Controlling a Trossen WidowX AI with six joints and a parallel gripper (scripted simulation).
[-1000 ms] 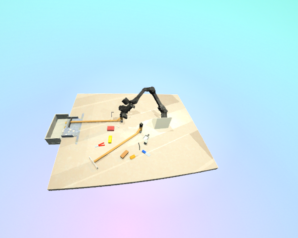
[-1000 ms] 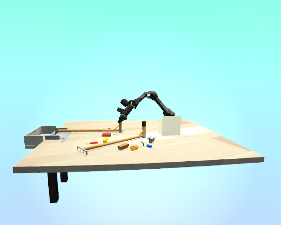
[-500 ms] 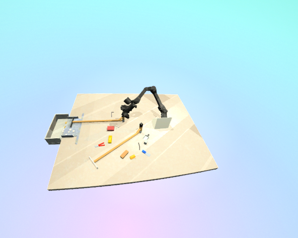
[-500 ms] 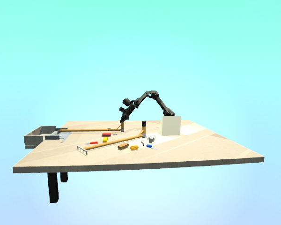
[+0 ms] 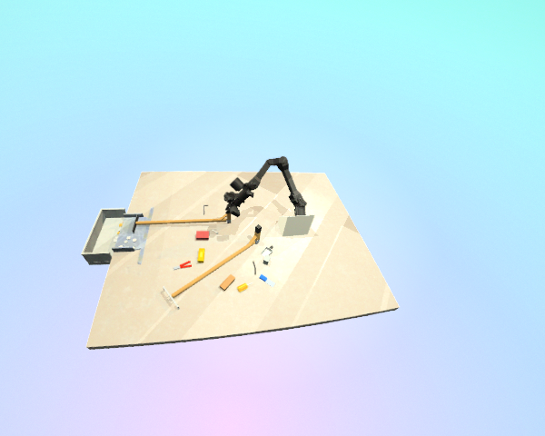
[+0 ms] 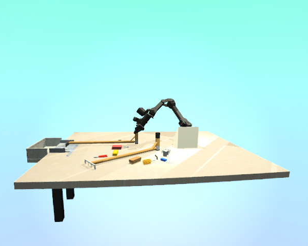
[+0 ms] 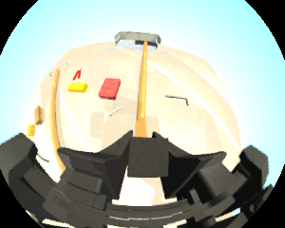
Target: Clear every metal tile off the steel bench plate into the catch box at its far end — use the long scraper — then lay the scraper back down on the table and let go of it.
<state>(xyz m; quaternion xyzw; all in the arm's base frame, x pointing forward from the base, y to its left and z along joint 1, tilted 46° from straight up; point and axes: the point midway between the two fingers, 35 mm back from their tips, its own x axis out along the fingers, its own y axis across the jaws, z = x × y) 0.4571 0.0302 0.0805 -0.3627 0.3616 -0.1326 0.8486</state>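
My gripper [image 5: 230,213] [image 6: 136,131] [image 7: 148,157] is shut on the black grip of the long scraper. The scraper's wooden handle [image 5: 183,221] [image 6: 101,142] [image 7: 142,95] runs low over the table to its dark blade [image 5: 134,223], which is at the steel plate's far-side half. Several small pale tiles [image 5: 134,240] show on the near-side half of the steel plate [image 5: 142,232], beside the blade. The grey catch box [image 5: 96,258] [image 6: 37,155] [image 7: 138,36] stands at the plate's far end. Small yellow pieces [image 5: 119,225] show towards the box; whether they lie inside it is unclear.
A rake [image 5: 212,269] [image 6: 122,155] [image 7: 53,104] with an upright grip lies nearer the front. A red block [image 5: 202,234] [image 6: 116,146] [image 7: 109,88], a yellow block [image 5: 201,255] [image 6: 115,152] and red-handled pliers [image 5: 184,264] lie between the tools. A hex key [image 5: 204,207] [image 7: 177,98] lies beyond the scraper handle.
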